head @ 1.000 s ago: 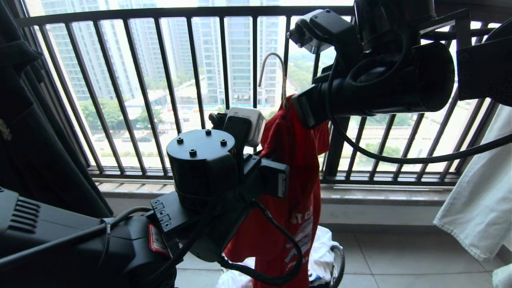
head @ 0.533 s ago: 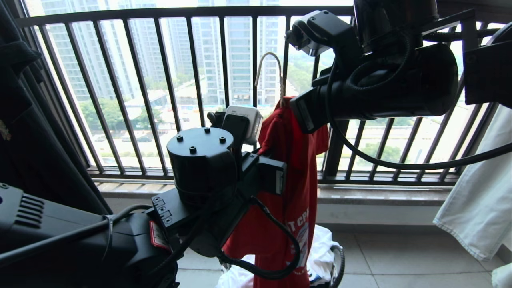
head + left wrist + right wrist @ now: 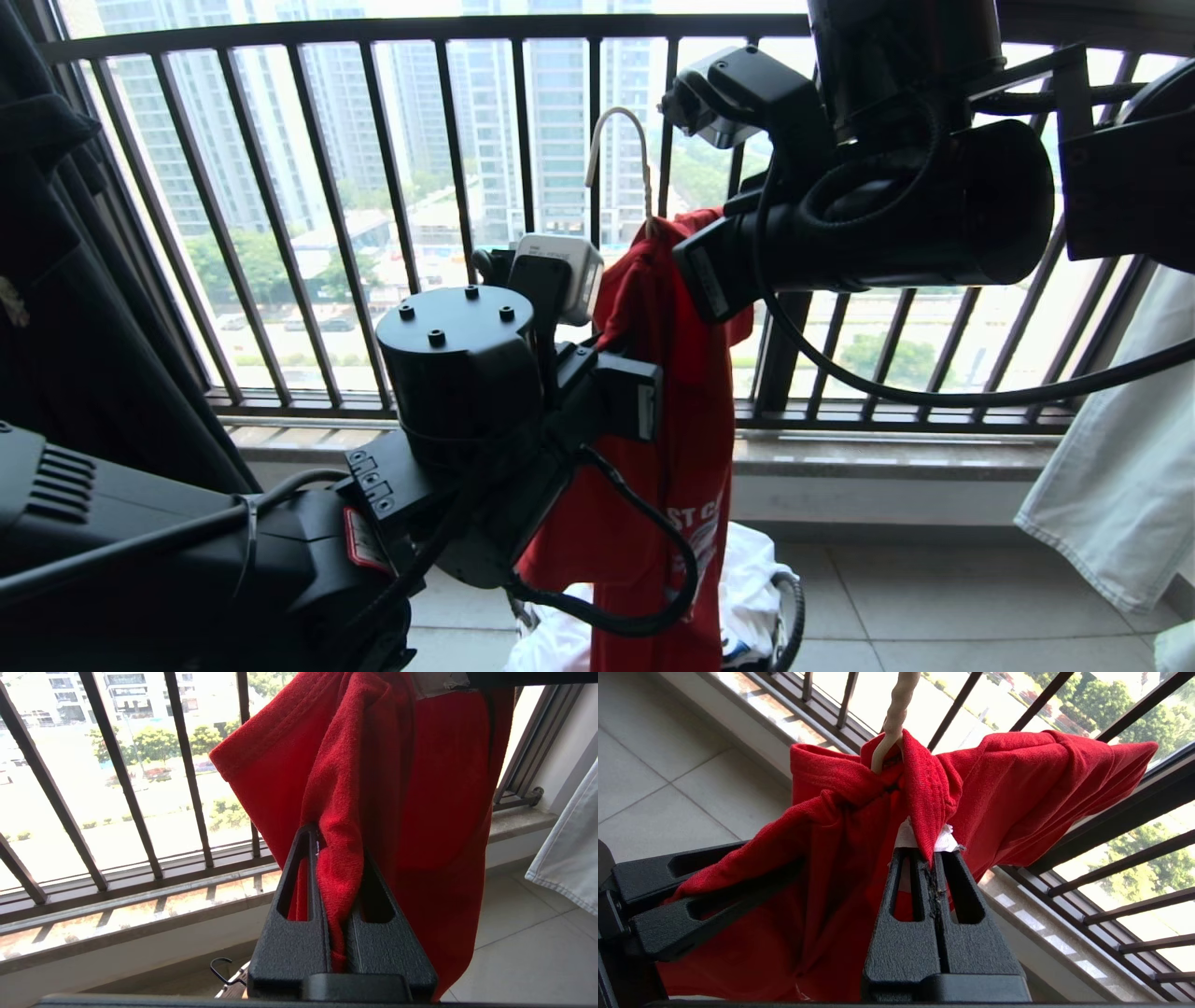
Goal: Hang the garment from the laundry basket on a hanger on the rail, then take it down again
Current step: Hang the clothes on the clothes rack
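Observation:
The garment (image 3: 681, 392), a red T-shirt with white lettering, hangs in front of the railing on the hanger (image 3: 616, 140), whose off-white hook stands free in the air. The hanger's twisted neck (image 3: 896, 709) comes out of the collar. My left gripper (image 3: 336, 840) is shut on a fold of the red cloth at one side. My right gripper (image 3: 924, 851) is shut on the collar at the small white neck label (image 3: 945, 842). The laundry basket (image 3: 796, 611) stands on the floor below, only its dark handle showing. The rail is out of view.
A black railing (image 3: 392, 215) with vertical bars runs across just behind the shirt. A pale garment (image 3: 1111, 467) hangs at the right and a dark one (image 3: 56, 280) at the left. White clothes (image 3: 752, 579) lie in the basket. A wooden hanger's black hook (image 3: 223, 973) is on the floor.
Both grippers, with the red shirt and the hanger between them, have barely moved. Both grips are unchanged.

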